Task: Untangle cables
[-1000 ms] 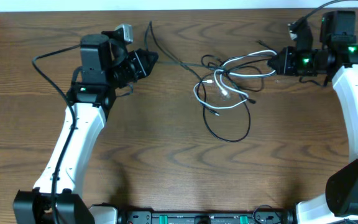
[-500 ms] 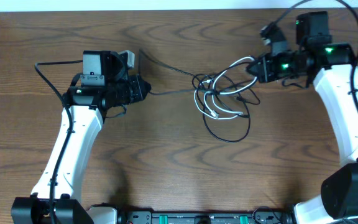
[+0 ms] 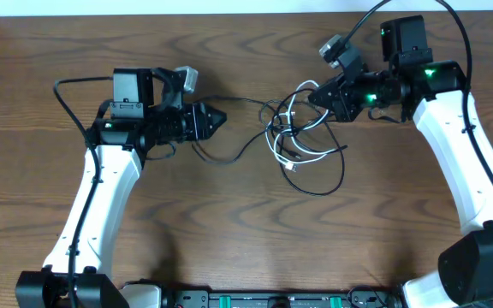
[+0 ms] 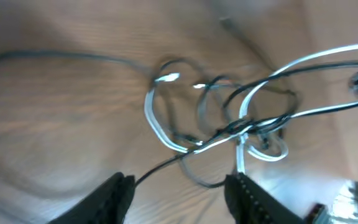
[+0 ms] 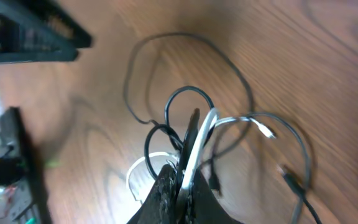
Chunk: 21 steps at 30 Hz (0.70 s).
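Several cables (image 3: pixel 294 141) lay knotted just past surface (image 3: pixel 229 222) centre toward 12 o'clock, none freed. At clump's 1 o'clock, right pincer (image 3: pixel 317 94) pinched white and black strands. At 9 o'clock, left pincer (image 3: pixel 218 120) spread, gripping nothing. Untangling mostly left.

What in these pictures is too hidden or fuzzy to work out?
- Overhead: the cables cross in a knot that is too small to trace which one lies over which.
- Left wrist view: motion blur. It is unclear whether the black cord touches the open left gripper.
- Right wrist view: the right gripper is pinching the cables, and its own fingers hide how many strands it holds.
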Each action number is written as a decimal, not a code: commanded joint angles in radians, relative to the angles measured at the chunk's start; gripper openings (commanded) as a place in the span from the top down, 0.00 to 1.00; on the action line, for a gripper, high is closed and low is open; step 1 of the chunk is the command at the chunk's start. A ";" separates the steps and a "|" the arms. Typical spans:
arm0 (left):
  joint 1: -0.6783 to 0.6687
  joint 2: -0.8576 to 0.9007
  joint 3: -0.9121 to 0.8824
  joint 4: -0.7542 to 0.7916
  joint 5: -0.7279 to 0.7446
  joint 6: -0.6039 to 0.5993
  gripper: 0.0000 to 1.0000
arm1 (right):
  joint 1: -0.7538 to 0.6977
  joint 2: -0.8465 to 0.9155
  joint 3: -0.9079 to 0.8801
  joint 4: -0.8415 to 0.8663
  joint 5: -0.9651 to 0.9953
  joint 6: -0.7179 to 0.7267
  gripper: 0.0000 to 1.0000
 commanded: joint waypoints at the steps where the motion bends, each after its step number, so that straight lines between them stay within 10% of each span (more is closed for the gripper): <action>1: -0.024 -0.016 0.001 0.043 0.132 0.026 0.43 | -0.002 -0.043 0.016 -0.011 -0.173 -0.067 0.99; 21: -0.276 0.114 0.001 0.169 -0.199 -0.149 0.39 | -0.002 -0.043 0.016 -0.052 -0.176 -0.066 0.99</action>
